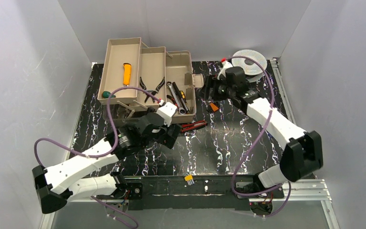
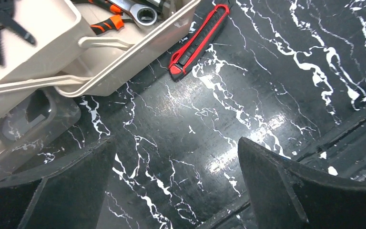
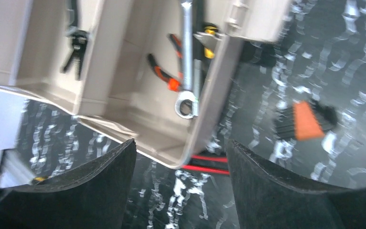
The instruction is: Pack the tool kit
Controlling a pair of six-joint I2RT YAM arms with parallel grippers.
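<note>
My jaws stand wide apart and empty above the black marbled counter, with a red utility knife lying just beside a corner of the tan toolbox.

Upper left of the overhead view, the toolbox is plain tan with a yellow knife in it, the table is black veined with white like marble, the cutter is red and black, and the spool at upper right is silver.
</note>
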